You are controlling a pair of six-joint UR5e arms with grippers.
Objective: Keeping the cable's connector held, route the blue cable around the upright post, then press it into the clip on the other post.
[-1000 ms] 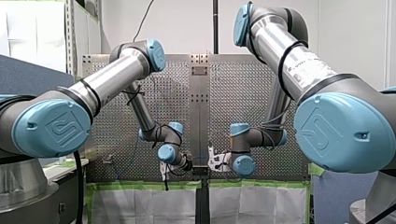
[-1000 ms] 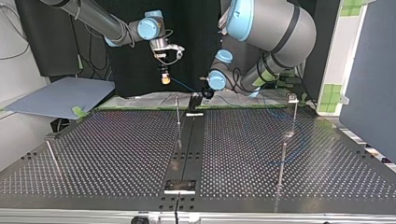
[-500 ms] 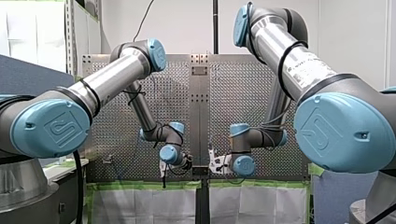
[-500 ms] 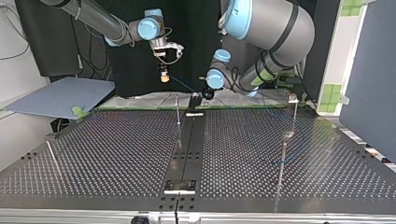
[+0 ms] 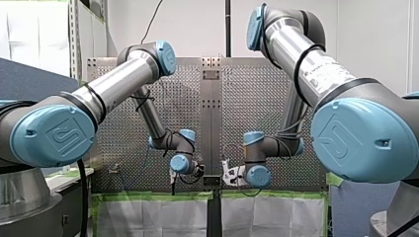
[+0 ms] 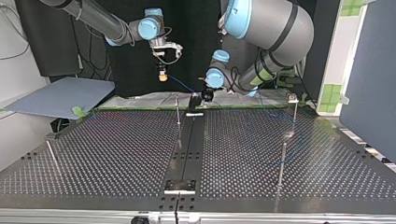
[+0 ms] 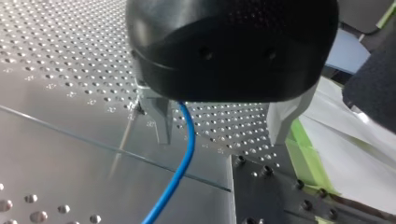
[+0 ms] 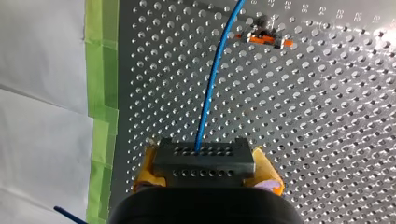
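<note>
My right gripper (image 8: 203, 171) is shut with yellow pads on the black connector block (image 8: 203, 156). The blue cable (image 8: 212, 84) runs ahead from it over the perforated table. In the top view that gripper (image 6: 161, 75) hangs above the table's far edge, and the blue cable (image 6: 182, 85) slants down to my left gripper (image 6: 205, 94). My left gripper (image 7: 222, 140) is open, and the blue cable (image 7: 184, 158) passes between its metal fingers (image 7: 161, 119), close to one of them. A thin upright post (image 6: 177, 109) stands just below both grippers. Another post with a clip (image 6: 294, 100) stands at the top view's right.
Two more thin posts (image 6: 282, 163) (image 6: 51, 156) rise from the perforated table (image 6: 116, 149). A small orange and black part (image 8: 266, 37) lies ahead of my right gripper. Green tape (image 8: 100, 70) and white sheeting edge the table. A grey board (image 6: 60, 95) lies at the top view's left.
Both grippers have shifted slightly: in the top view my right gripper rose a little with the connector, and my left gripper edged towards the view's left. Both grips are unchanged.
</note>
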